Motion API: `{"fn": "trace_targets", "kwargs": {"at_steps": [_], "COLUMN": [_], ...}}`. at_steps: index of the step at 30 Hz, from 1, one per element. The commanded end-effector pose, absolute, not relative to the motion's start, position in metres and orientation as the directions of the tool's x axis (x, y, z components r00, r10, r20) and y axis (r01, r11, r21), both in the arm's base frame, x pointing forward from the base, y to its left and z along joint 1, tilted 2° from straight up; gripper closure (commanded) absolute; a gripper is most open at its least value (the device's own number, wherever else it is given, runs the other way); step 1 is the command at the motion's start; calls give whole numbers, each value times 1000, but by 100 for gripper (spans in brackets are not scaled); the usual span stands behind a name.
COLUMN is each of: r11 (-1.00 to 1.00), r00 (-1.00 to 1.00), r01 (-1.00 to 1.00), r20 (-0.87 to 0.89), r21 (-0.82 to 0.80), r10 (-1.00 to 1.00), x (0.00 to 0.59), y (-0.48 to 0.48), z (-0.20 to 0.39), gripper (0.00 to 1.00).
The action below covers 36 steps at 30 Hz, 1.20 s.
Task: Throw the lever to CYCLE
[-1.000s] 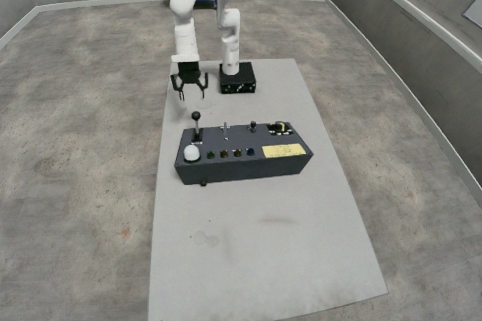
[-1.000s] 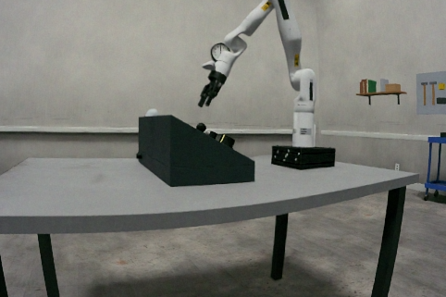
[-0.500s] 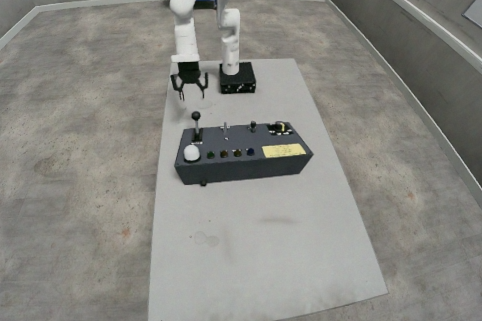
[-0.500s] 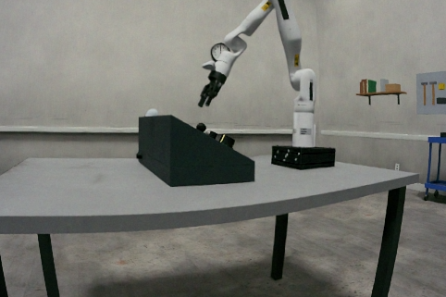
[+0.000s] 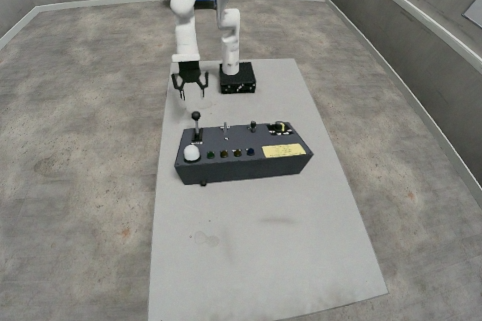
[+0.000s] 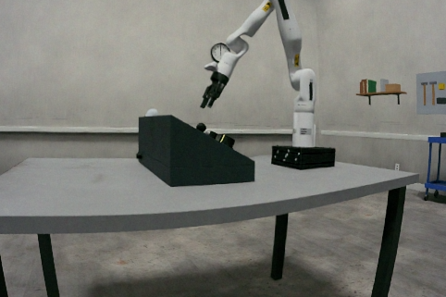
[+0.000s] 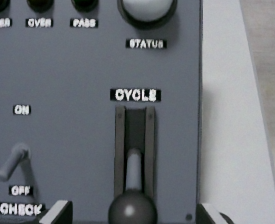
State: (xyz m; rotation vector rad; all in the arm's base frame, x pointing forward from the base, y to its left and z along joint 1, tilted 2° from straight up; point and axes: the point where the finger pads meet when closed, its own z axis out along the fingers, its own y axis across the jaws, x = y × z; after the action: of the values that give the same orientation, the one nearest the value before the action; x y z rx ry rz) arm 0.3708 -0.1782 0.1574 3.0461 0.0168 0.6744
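Observation:
The dark console [image 5: 242,151] sits on the grey table. Its lever [image 5: 196,115] has a black ball knob and stands at the console's left end, leaning toward the robot. In the wrist view the lever knob [image 7: 132,210] is at the near end of its slot [image 7: 134,150], away from the CYCLE label [image 7: 136,95]. My gripper [image 5: 190,90] is open and empty, hovering above and behind the lever, apart from it. It also shows in the side view [image 6: 206,102] above the console [image 6: 190,152]. In the wrist view the two fingertips flank the knob at the bottom edge.
A toggle [image 7: 13,162] sits between ON and OFF to the right of the lever. A white status dome [image 5: 192,153], coloured lamps, a second toggle [image 5: 226,129], a small switch [image 5: 253,125] and a rotary knob [image 5: 279,128] share the panel. The robot base [image 5: 237,78] stands behind.

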Motion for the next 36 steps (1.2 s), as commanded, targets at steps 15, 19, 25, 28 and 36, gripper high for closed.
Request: {"fn": "trace_targets", "kwargs": {"at_steps": [15, 19, 25, 28, 36], "r11": [-1000, -1000, -1000, -1000, -1000], "r00": [906, 906, 906, 906, 906], "r01": [6, 6, 6, 6, 6], "r20": [422, 422, 422, 422, 422], "r21": [25, 25, 25, 25, 25], "r10": [16, 16, 16, 16, 16], "x": [350, 350, 350, 350, 350], "y": [-177, -177, -177, -177, -177], "z": [150, 150, 150, 150, 150], "gripper": [23, 23, 23, 23, 23]}}
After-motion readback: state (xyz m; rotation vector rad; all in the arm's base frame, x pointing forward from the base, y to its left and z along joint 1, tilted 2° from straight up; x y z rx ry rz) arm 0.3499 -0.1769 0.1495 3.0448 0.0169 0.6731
